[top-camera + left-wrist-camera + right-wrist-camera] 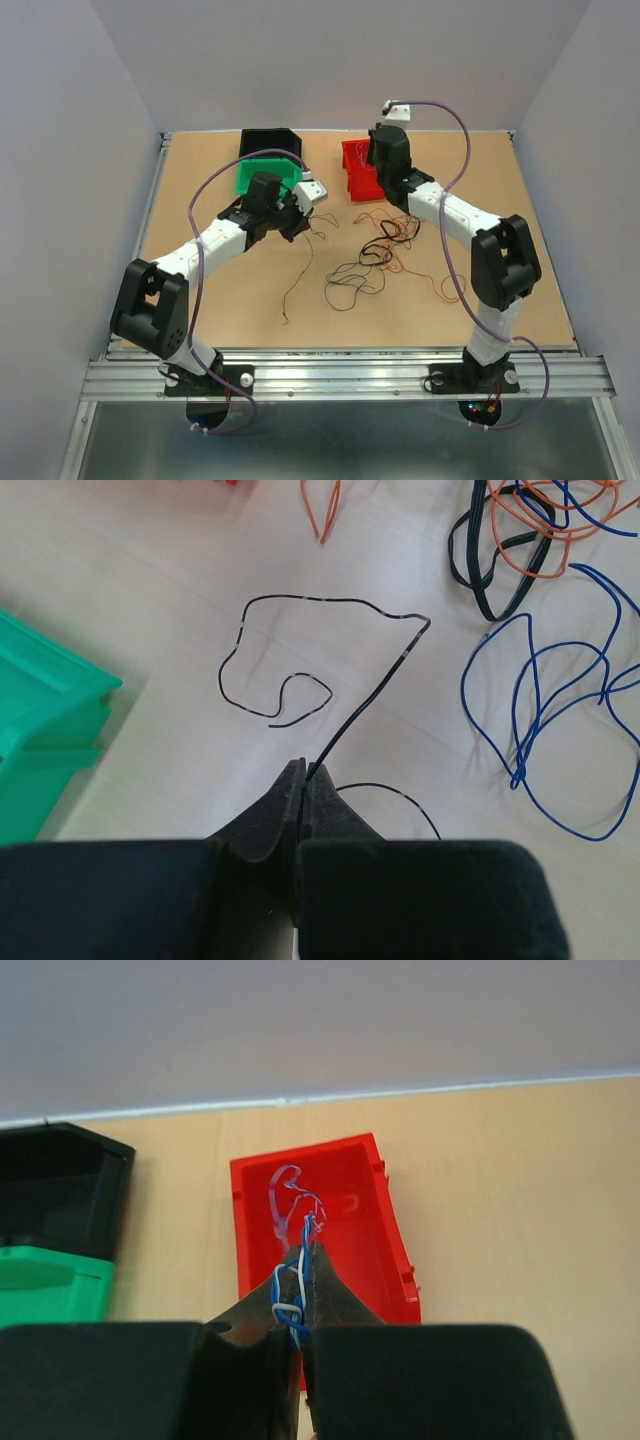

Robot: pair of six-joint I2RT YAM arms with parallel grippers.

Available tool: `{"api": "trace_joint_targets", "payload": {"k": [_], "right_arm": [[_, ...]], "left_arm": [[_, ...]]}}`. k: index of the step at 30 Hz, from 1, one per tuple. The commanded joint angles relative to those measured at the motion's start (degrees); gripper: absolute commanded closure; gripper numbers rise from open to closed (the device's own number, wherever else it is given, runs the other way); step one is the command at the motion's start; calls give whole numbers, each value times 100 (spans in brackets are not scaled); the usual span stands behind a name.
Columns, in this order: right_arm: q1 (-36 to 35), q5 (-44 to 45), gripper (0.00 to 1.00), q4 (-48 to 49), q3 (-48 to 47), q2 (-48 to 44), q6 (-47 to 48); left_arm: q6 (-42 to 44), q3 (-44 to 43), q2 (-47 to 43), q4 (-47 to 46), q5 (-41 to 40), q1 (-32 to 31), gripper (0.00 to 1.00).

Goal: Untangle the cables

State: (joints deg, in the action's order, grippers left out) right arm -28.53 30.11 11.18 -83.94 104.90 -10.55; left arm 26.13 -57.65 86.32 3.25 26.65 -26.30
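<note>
The table (554, 299) is walled on three sides, with bare board outside the right elbow. The left arm (200, 245) reaches forward and inward. The right arm (450, 215) stretches toward the back wall, its wrist above the red bin (350, 1190). A black bin (268, 140) and a green bin (262, 172) sit ahead and left of the left jaws. The cables (375, 255) lie clumped between the two arms. The left gripper (302, 770) is pressed together on a black wire (300, 605), which curls ahead of the tips; blue loops (540, 710) lie to their right. The right wrist view shows the right gripper (308, 1250) pinching a blue wire (295, 1300) over the bin.
</note>
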Motion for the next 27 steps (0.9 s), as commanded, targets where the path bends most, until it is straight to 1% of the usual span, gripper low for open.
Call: {"api": "trace_joint_targets", "payload": {"k": [1,9,16,27], "right_arm": [[67,83,99,227,-298,425,-35],[243,-163,99,95,-1228,1593,-53],[348,-418,99,-221,-2028,2236,-114],[559,-1217,99,-731,-2732,3220,-466]], "left_arm": [[68,52,34,-105,24,-50,100],[68,34,130,-96,-2,-103,100],[76,8,209,-52,-29,-147,100],[85,-1,236,-35,-46,-191,100]]}}
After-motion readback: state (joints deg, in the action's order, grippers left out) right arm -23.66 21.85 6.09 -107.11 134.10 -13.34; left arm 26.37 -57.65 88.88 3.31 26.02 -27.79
